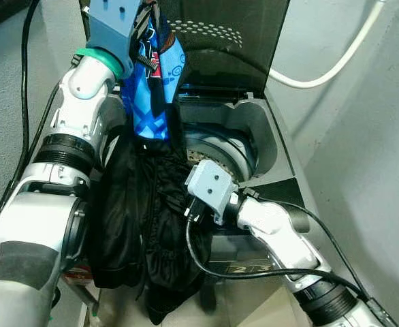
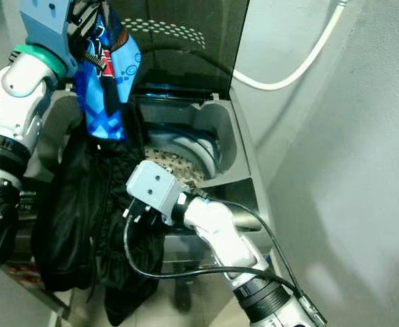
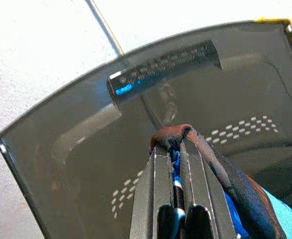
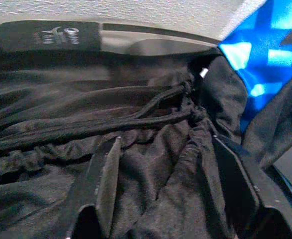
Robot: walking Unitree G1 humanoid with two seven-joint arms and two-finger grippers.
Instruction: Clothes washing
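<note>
I hold my left gripper (image 1: 147, 15) high before the washer's (image 1: 274, 146) raised lid (image 3: 76, 149), fingers (image 3: 158, 194) clenched on the blue garment (image 1: 152, 88) so it hangs clear above the drum (image 1: 220, 153). Black clothes (image 1: 141, 218) drape over the washer's front-left edge. My right gripper (image 4: 171, 164) is spread wide, black fabric bunched between its fingers, not yet pinched.

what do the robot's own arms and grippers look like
Both arms are silver with black joint bands. The left arm has a green ring at the wrist. Each wrist carries a blue-grey boxy housing, and a black cable loops under the right arm. The right gripper has long black fingers.
</note>
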